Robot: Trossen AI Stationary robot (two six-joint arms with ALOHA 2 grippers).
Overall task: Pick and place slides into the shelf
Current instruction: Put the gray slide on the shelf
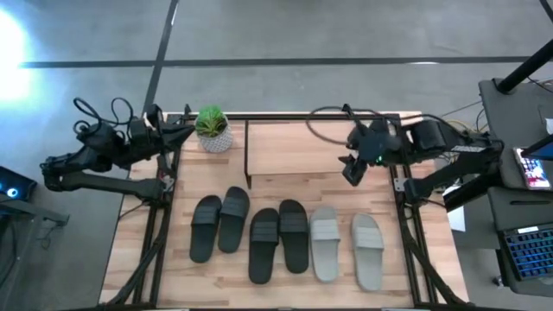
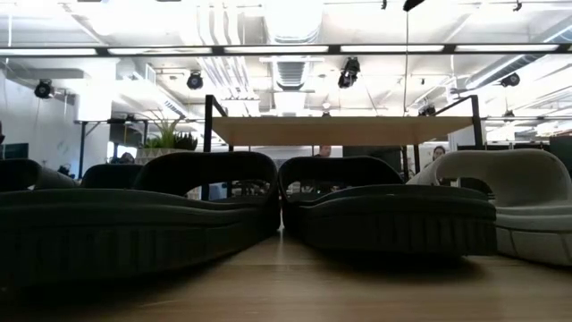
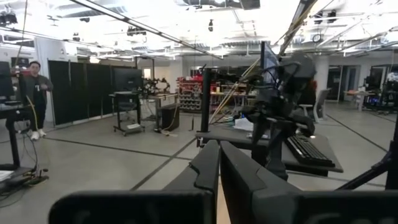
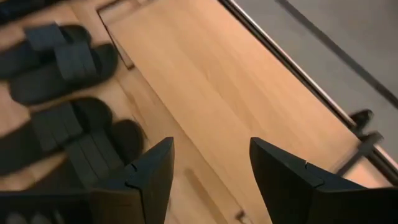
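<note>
Six slides lie in a row across the table's lower centre, none shelved. At centre right, the right gripper hovers over the shelf, fingers spread and empty, likely ready to descend. Upper left, the left gripper waits with fingers closed, empty.

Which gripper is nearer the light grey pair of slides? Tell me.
Right. The right gripper hangs above the shelf, just behind the grey pair. The left gripper sits at the far-left corner beside the plant.
</note>
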